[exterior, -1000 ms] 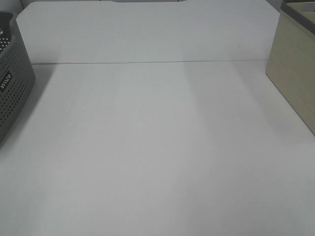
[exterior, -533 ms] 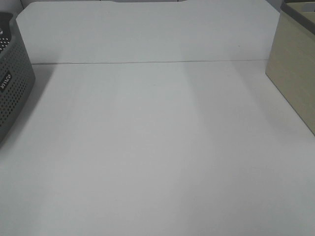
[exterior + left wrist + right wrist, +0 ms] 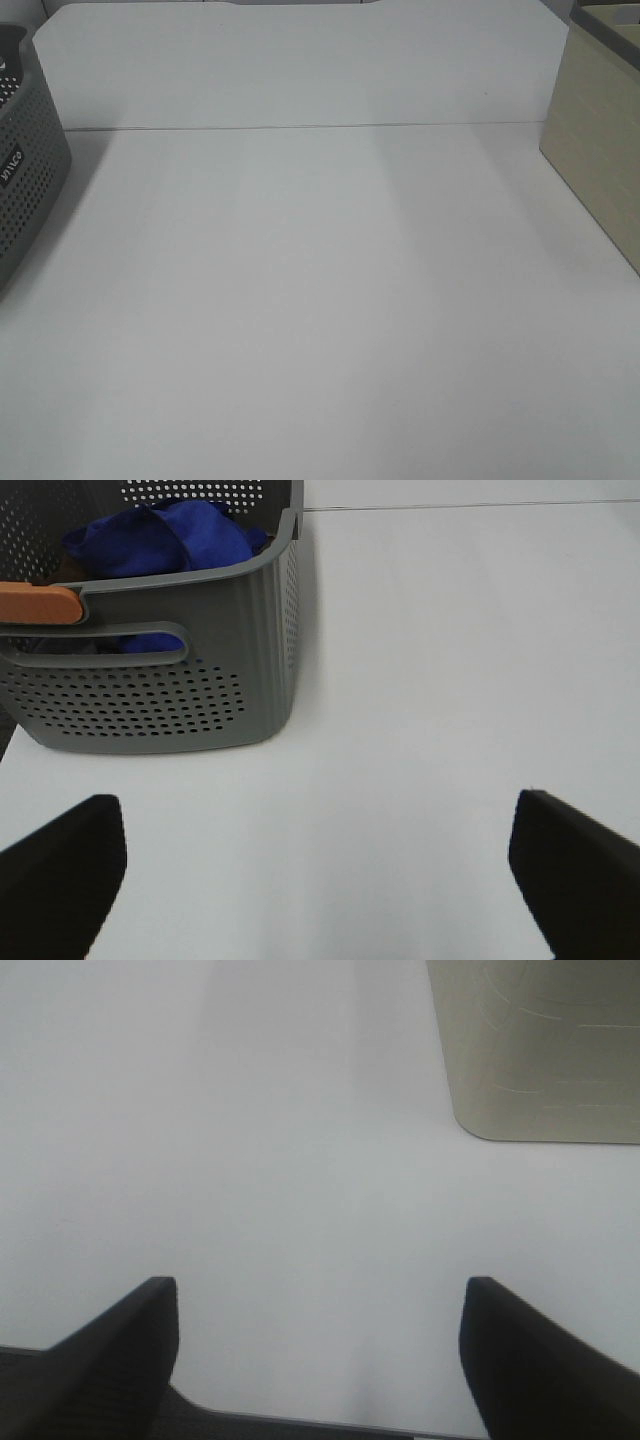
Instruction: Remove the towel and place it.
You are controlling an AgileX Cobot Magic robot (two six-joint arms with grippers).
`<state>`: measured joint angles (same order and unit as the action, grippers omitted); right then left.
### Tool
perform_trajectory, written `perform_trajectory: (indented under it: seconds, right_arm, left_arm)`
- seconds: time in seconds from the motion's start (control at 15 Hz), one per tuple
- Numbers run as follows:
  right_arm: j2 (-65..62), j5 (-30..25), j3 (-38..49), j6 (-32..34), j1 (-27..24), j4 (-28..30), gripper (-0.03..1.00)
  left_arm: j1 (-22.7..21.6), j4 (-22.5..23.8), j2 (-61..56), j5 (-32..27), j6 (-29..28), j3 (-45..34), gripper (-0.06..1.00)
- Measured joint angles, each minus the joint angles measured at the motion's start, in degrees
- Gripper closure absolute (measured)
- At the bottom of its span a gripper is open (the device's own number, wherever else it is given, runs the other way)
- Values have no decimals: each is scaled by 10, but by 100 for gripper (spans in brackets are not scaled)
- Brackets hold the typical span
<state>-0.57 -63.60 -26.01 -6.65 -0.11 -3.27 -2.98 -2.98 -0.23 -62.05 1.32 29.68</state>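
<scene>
The royal-blue towel (image 3: 165,540) lies bunched inside the grey perforated basket (image 3: 200,690), seen in the left wrist view. The basket's edge also shows at the far left of the exterior high view (image 3: 25,170); the towel is hidden there. My left gripper (image 3: 320,875) is open and empty, a little way back from the basket over the white table. My right gripper (image 3: 320,1355) is open and empty above bare table. Neither gripper shows in the exterior high view.
The basket has an orange-brown handle grip (image 3: 40,602) on its near rim. A beige box (image 3: 600,140) stands at the right side of the table and shows in the right wrist view (image 3: 540,1050). A seam (image 3: 300,127) crosses the white table.
</scene>
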Motion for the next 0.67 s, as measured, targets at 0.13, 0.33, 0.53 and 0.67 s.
perform_trajectory:
  seconds: [0.13,0.33,0.53,0.67]
  right_arm:
    - [0,0,0,0,0,0,20]
    - [0,0,0,0,0,0,20]
    - [0,0,0,0,0,0,20]
    - [0,0,0,0,0,0,20]
  left_arm:
    - [0,0,9,-10,9,17,-4]
    - [0,0,84,-57,79,85,-4]
    - [0,2,265,-77,184,238,-4]
    - [0,14,362,-77,259,325,-4]
